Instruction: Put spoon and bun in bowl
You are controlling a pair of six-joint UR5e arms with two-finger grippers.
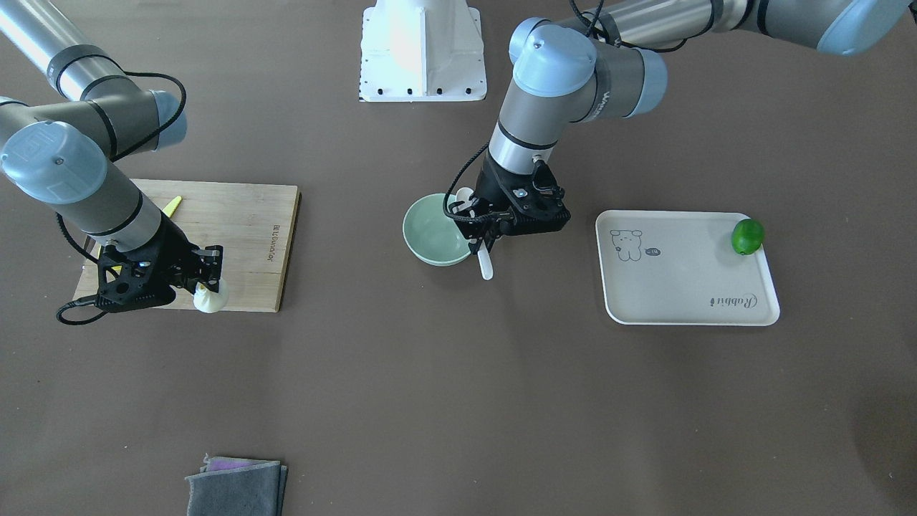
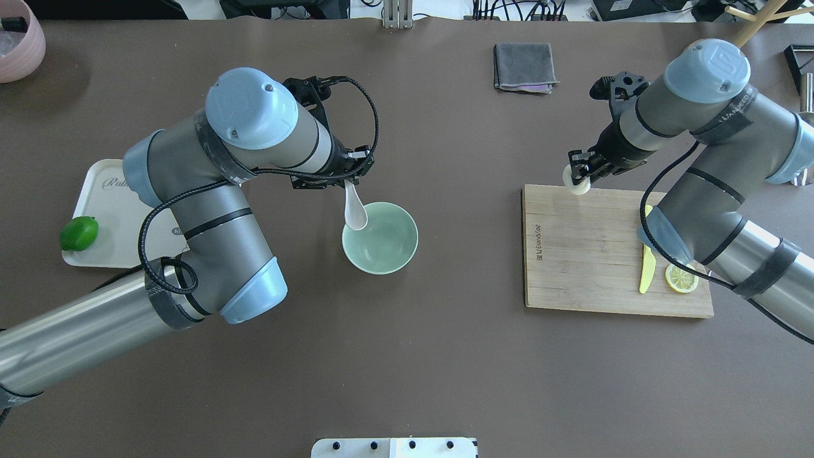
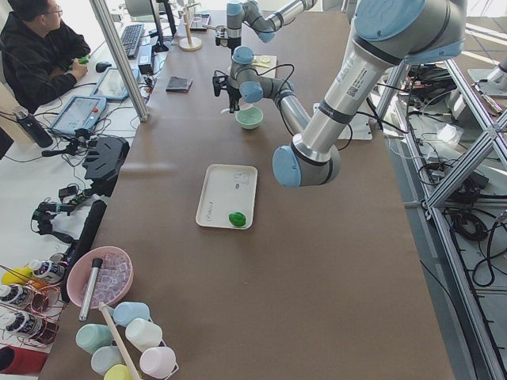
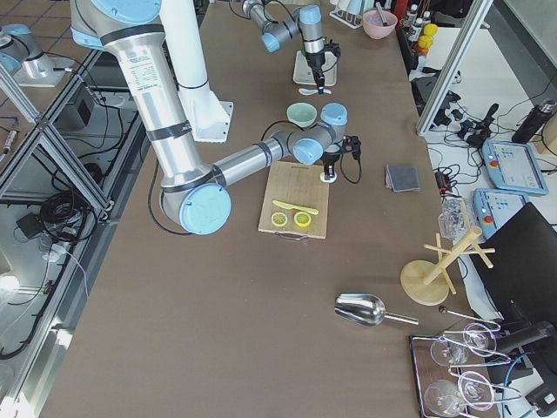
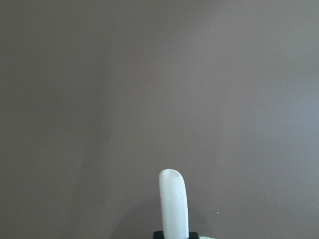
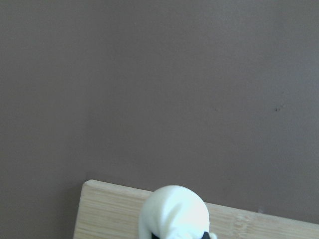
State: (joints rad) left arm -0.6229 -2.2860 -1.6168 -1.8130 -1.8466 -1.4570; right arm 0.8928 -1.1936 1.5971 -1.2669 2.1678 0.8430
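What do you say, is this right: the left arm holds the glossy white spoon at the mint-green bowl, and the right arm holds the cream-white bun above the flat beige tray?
Not quite. The cream-white bun is at the corner of the wooden cutting board, not the tray; the overhead exterior view shows it. The rest holds.

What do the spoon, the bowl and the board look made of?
Spoon: glossy white, probably glazed ceramic, possibly plastic. Bowl: smooth mint green, ceramic or melamine; unclear. Board: pale matte wood, likely bamboo, showing straight grain strips.
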